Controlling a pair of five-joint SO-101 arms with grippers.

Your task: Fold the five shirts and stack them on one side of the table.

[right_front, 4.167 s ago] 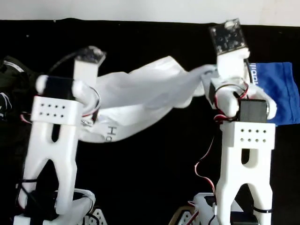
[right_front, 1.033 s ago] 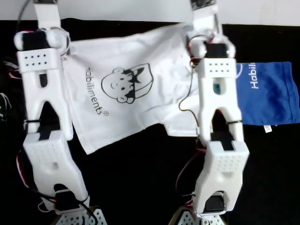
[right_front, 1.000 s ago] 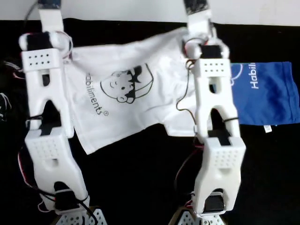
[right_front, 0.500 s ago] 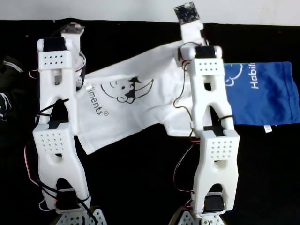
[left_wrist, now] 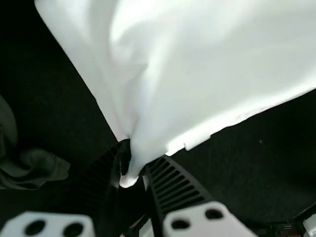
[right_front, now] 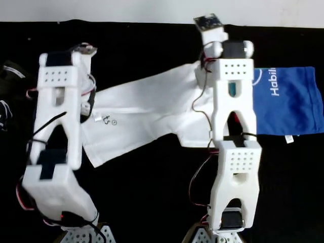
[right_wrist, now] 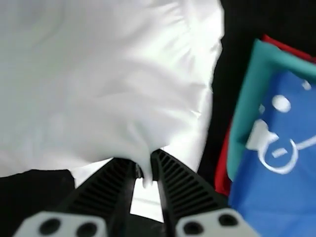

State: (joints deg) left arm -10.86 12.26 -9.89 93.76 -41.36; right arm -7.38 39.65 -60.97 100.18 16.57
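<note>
The left gripper (left_wrist: 132,165) is clamped on a pinch of the white shirt (right_front: 147,114), and the right gripper (right_wrist: 143,167) nips another part of its hem. Both have drawn back from the far edge of the table (right_front: 152,202). The shirt's far half now doubles over the middle, hiding most of the print that showed half a second ago. I judge the first fold to be under way. The blue shirt (right_front: 286,98) lies folded at the right edge.
</note>
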